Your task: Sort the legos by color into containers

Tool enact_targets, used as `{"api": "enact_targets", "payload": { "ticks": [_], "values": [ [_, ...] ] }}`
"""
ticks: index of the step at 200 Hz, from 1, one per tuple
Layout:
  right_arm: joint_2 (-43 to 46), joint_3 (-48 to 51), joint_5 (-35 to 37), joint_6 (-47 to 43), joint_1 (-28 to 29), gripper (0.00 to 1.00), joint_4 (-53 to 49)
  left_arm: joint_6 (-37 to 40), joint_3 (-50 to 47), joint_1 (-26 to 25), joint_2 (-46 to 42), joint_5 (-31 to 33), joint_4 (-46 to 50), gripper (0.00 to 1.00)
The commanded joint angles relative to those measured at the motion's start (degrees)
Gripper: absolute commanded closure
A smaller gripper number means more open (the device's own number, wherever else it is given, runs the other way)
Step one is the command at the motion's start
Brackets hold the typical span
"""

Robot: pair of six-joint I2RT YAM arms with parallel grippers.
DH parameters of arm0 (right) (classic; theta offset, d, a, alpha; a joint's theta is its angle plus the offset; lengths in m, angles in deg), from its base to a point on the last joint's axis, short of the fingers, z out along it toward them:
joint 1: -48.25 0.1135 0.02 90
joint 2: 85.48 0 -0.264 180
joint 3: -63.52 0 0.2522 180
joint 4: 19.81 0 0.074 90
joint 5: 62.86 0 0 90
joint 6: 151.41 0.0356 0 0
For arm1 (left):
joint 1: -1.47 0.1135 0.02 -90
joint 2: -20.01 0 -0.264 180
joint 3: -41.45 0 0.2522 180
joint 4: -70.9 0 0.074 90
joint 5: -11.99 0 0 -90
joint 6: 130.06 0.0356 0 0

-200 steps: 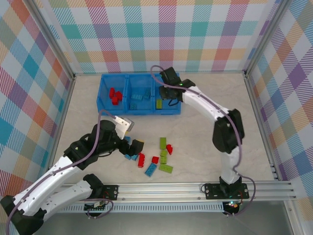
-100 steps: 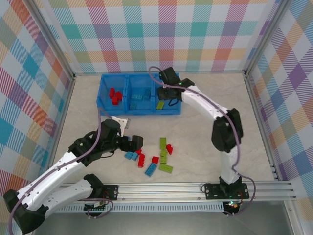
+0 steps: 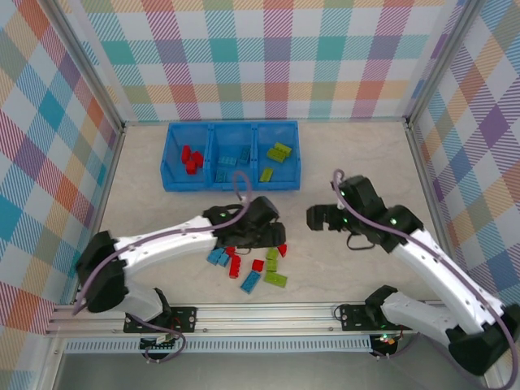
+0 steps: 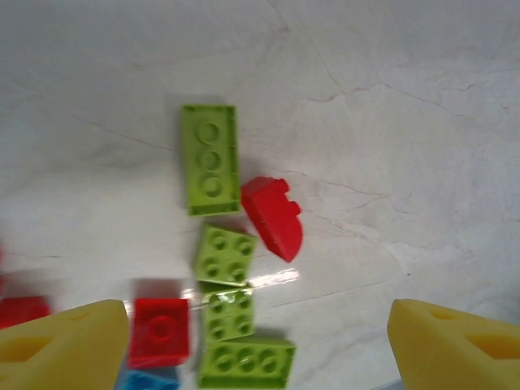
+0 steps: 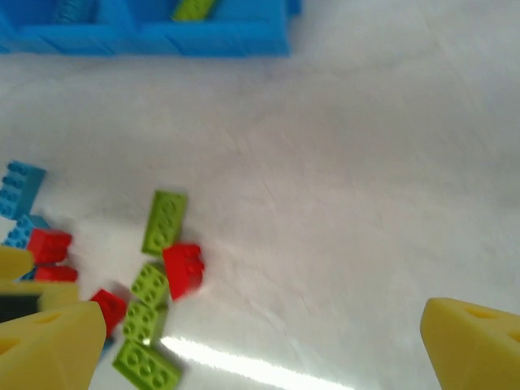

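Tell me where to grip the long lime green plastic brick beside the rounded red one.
The long lime green plastic brick lies flat, studs down, so come straight down and pinch its long sides, likely at the end away from the rounded red brick, which crowds one corner.

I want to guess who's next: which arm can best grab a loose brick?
Probably left: the left gripper, open, hangs over the loose legos, while the right gripper sits off to their side.

A pale, veined tabletop (image 3: 349, 171) sits between pastel plaid walls (image 3: 268, 57), an aluminium rail (image 3: 284, 313) along its near edge.
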Motion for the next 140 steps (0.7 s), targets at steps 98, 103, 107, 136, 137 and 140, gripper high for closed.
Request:
{"api": "enact_targets", "payload": {
  "ticks": [98,103,107,136,137,140],
  "values": [
    [15.58,4.68,-1.66,11.58,-0.34,0.0,-12.31,-15.38,13.84,-3.73,22.07,4.06,5.94,0.38],
    [15.43,4.6,-1.76,11.49,-0.33,0.0,-12.21,-15.18,14.16,-3.73,22.58,4.02,5.91,0.38],
    [15.31,4.55,-1.86,11.36,-0.29,0.0,-12.28,-14.8,14.22,-3.73,22.82,4.1,5.52,0.38],
    [14.84,4.72,-2.94,11.31,-0.34,0.0,-12.23,-13.84,15.85,-3.65,24.63,5.52,6.45,0.46],
    [14.85,4.74,-3.0,11.35,-0.34,0.0,-12.23,-13.84,15.9,-3.65,24.71,5.56,6.55,0.46],
    [14.91,4.81,-3.12,11.44,-0.37,0.01,-12.23,-13.72,16.13,-3.64,24.91,5.92,6.75,0.48]
  ]
}}
